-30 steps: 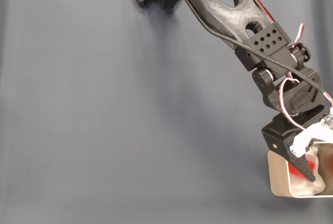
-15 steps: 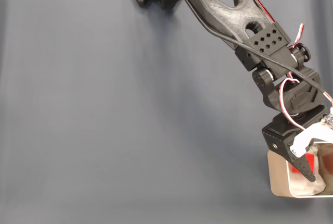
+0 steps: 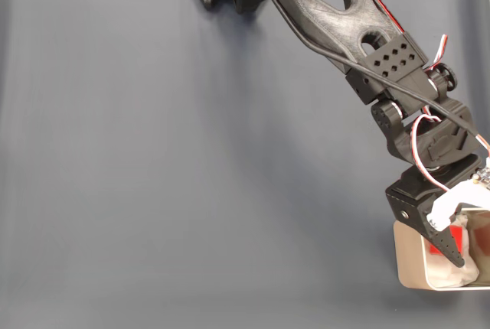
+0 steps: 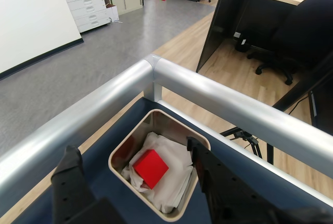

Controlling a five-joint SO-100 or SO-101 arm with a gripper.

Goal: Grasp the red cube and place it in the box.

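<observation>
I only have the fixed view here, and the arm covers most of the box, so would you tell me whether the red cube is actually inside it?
Observer: Yes. In the wrist view the red cube lies on the crumpled white lining inside the box.
Operator: Thank you. Is the pincer holding it?
Observer: No. The pincer is open, with one finger on each side of the box and the cube free between them.
Operator: Is the cube sitting flat?
Observer: It looks tilted, one corner pointing down into the lining.
Operator: Anything beyond the box I should know of?
Observer: A silver metal rail runs along the table edge just past it.
</observation>
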